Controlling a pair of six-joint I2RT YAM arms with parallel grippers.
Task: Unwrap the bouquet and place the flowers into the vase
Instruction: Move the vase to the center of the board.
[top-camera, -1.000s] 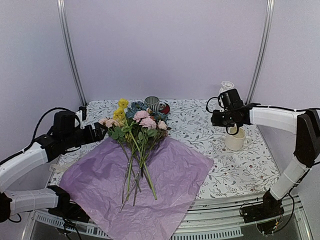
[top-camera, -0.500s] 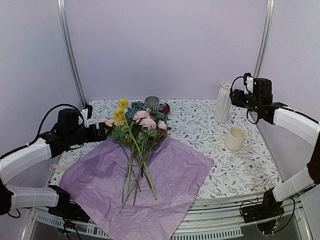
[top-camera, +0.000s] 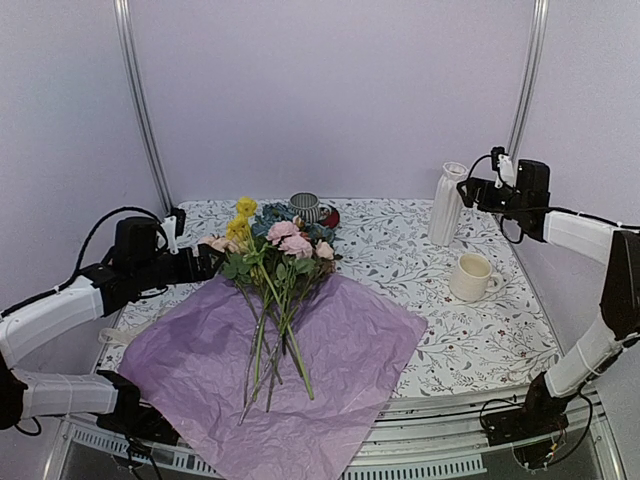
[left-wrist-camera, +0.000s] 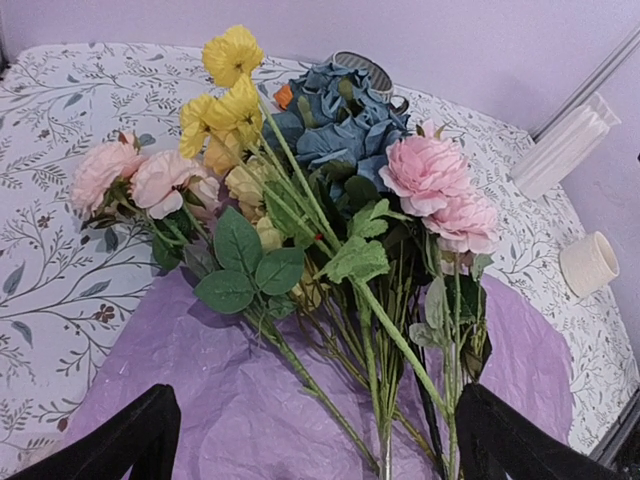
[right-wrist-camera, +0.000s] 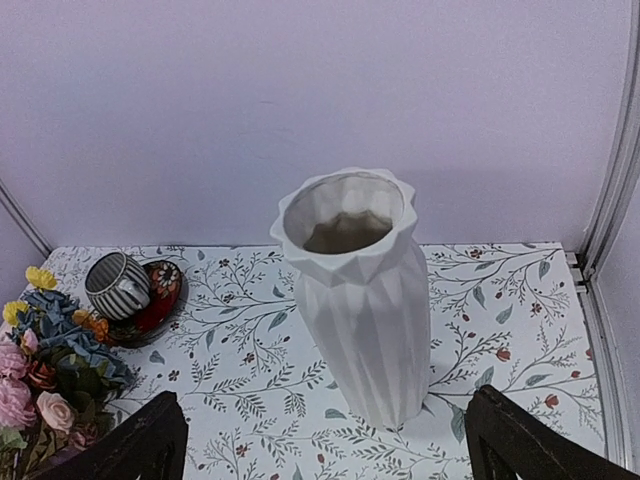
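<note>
1 lilac rm (top-camera: 330, 90), floral cloth (top-camera: 470, 340), vase (top-camera: 445, 205)

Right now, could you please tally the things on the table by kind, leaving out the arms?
vase: 1
mug: 1
cup: 1
saucer: 1
paper sheet: 1
flower bunch: 1
Total: 6

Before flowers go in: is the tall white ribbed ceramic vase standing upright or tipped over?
Upright. The white ribbed ceramic vase stands on its base, mouth facing up.
</note>
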